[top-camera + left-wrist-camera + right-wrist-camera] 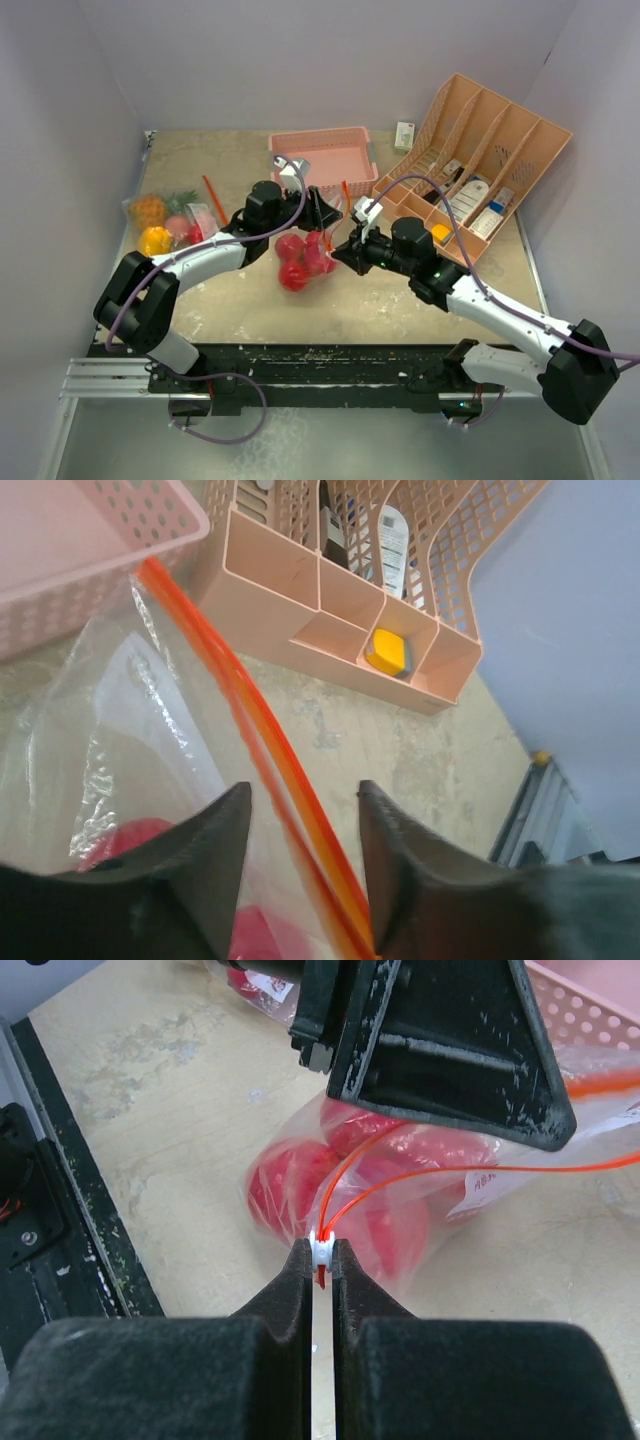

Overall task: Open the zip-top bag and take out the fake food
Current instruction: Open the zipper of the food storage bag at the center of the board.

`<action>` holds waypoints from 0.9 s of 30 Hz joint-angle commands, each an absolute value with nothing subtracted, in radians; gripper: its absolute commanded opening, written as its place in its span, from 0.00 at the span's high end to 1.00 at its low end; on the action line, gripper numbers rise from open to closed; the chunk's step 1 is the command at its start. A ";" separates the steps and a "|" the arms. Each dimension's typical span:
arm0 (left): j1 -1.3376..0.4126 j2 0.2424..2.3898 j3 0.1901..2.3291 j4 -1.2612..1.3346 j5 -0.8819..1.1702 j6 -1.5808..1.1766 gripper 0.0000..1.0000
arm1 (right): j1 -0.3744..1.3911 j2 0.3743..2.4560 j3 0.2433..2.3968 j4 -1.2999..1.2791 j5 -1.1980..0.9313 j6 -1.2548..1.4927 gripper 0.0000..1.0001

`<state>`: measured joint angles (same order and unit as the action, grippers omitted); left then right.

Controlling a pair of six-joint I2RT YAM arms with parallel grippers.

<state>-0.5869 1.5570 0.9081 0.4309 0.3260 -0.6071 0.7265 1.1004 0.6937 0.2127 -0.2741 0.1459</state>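
– Right gripper [345, 250], top view?
– Meets left gripper [325, 212] at the zip-top bag [318, 243], red fruits [295, 265] inside, mid-table.
– Left wrist?
– Jaws apart, straddling zip track [250, 730].
– Right wrist?
– Clamped on slider [320, 1245]. Opening step; you'd let go of it at the track's end next.

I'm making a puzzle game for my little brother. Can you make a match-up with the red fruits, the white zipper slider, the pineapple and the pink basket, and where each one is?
1. red fruits
2. white zipper slider
3. pineapple
4. pink basket

A. far side of the table
B. inside the zip-top bag in the middle
C. pinched by the right gripper
D. near the table's left edge

Pairs: 1-B, 2-C, 3-D, 4-A
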 commanded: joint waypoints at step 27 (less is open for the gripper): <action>-0.601 1.483 0.971 0.301 0.206 -0.499 1.00 | 0.733 1.068 0.698 0.223 -0.246 0.139 1.00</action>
<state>-0.5983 1.5364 0.9333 0.2817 0.2264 -0.5293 0.7265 1.0927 0.6937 0.2123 -0.2703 0.1455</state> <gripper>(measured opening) 0.009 0.033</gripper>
